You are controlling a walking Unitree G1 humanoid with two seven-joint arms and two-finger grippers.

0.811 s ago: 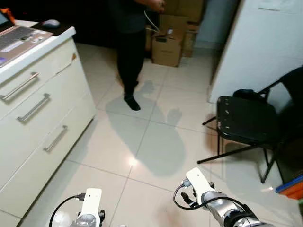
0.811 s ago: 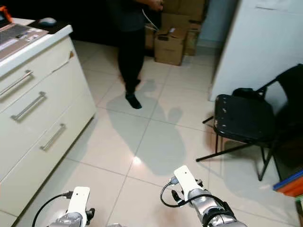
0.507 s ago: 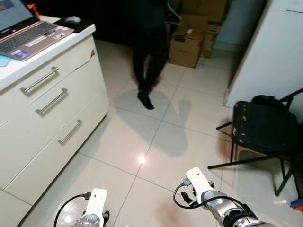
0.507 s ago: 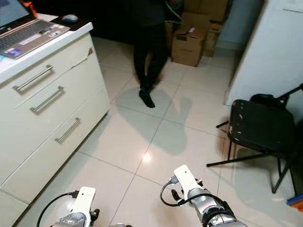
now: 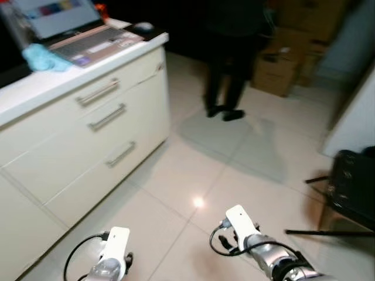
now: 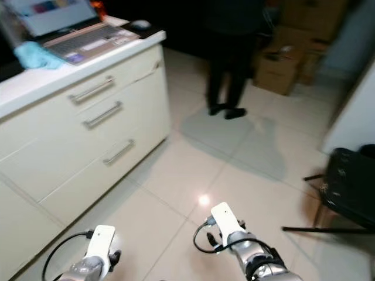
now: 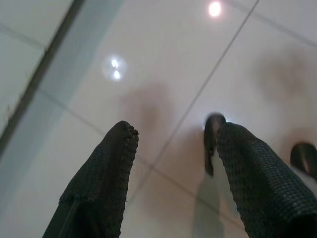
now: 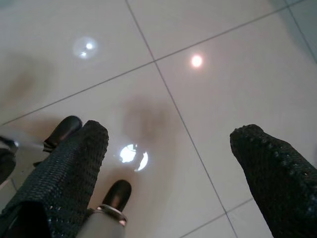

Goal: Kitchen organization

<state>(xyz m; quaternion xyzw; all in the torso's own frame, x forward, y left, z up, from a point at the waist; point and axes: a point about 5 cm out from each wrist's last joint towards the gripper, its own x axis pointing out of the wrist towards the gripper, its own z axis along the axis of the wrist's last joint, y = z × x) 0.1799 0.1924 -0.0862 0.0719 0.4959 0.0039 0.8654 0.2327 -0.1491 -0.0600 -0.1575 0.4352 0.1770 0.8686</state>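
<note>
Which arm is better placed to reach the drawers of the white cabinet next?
Probably left: the cabinet stands on the robot's left side, nearer the left gripper, which is open and holds nothing.

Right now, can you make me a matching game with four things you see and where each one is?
Things:
1. laptop
2. blue cloth
3. cardboard box
4. black chair

Places:
A. on the floor behind the standing person
B. on the counter, beside the laptop, nearer the robot
C. open on the white counter on the robot's left
D. on the tiled floor on the robot's right

Pairs: 1-C, 2-B, 3-A, 4-D
</note>
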